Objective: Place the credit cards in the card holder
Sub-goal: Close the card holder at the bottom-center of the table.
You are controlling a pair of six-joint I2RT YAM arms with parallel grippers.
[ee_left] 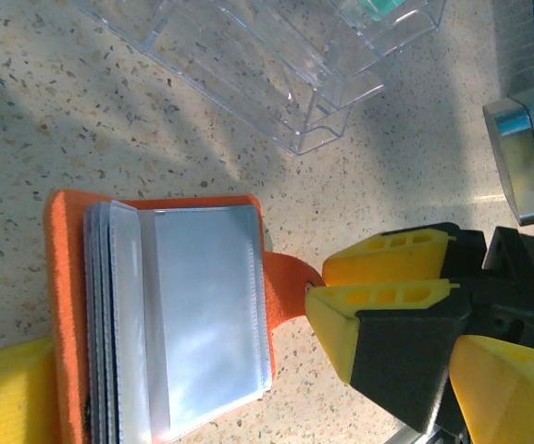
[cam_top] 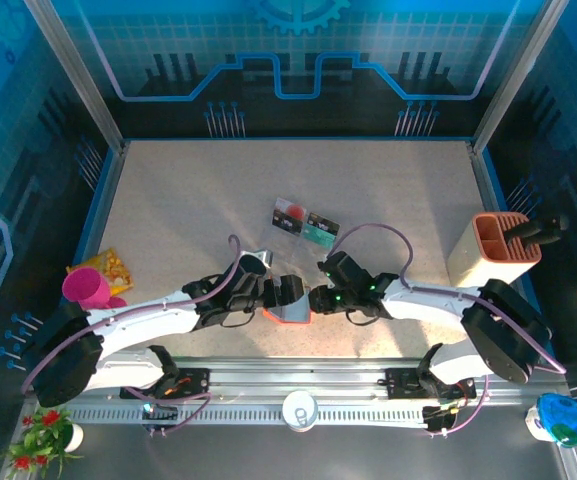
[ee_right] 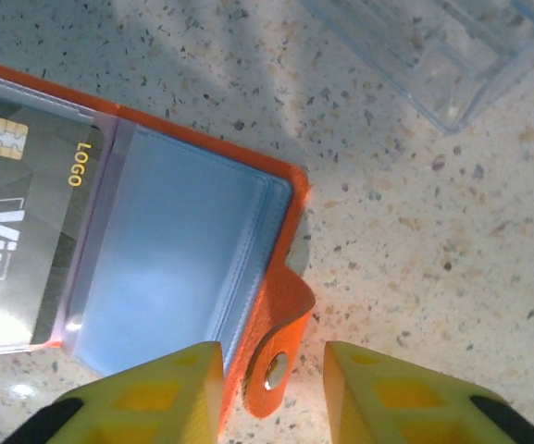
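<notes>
From overhead I see both arms reaching in to meet at the middle of the table, close to its near edge. The card holder (cam_top: 288, 316) lies there, opened flat on the speckled tabletop (cam_top: 398, 190) with its orange cover down and its clear pockets facing up.

On my right wrist camera, the right gripper (ee_right: 273, 375) has its yellow fingers (ee_right: 155, 393) a little apart. The snap tab (ee_right: 280, 356) sits between them with a thin gap on either side, so I read them as straddling the tab, not pinching it. A black card (ee_right: 17, 231) with a gold chip and "LOGO" and "Vip" printed on it sits in a pocket on the holder's left leaf. The pocket next to the tab looks empty and pale blue.

On my left wrist camera, the left gripper (ee_left: 257, 370) is spread wide, one yellow finger at each lower corner. The left one overlaps the holder's orange edge; I cannot tell if it touches. It is clamped on nothing.

Farther away, near the table's centre, is the clear acrylic tray (cam_top: 305, 222), holding a red-and-white card (cam_top: 288, 212) and a teal card (cam_top: 319, 233). The beige-and-orange box (cam_top: 498, 248) stands at the right edge and a pink cup (cam_top: 88, 288) at the left.
</notes>
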